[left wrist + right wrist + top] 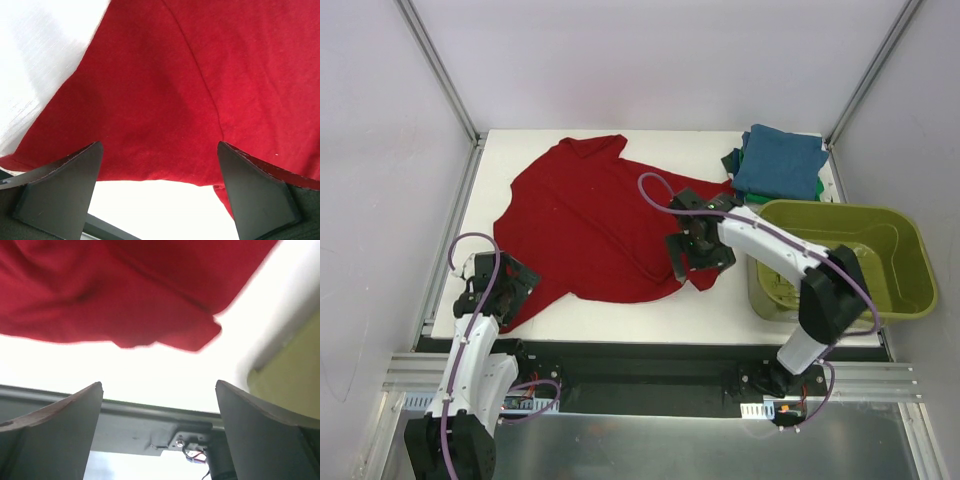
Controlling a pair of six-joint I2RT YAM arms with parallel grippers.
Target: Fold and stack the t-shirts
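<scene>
A dark red t-shirt (590,215) lies spread, partly rumpled, on the white table (620,315). A folded teal-blue t-shirt (778,160) sits on a folded green one (818,187) at the back right corner. My left gripper (503,282) is open over the red shirt's near-left corner. In the left wrist view the red shirt (190,85) fills the frame, and its hem runs between the open, empty fingers of the gripper (160,146). My right gripper (694,258) is open over the shirt's near-right corner. The right wrist view shows that corner (165,335) ahead of the empty gripper (159,385).
An olive-green plastic basket (910,290) stands at the right edge, close beside my right arm; its wall shows in the right wrist view (295,375). Metal frame posts rise at the back corners. An aluminium rail (650,370) runs along the near edge.
</scene>
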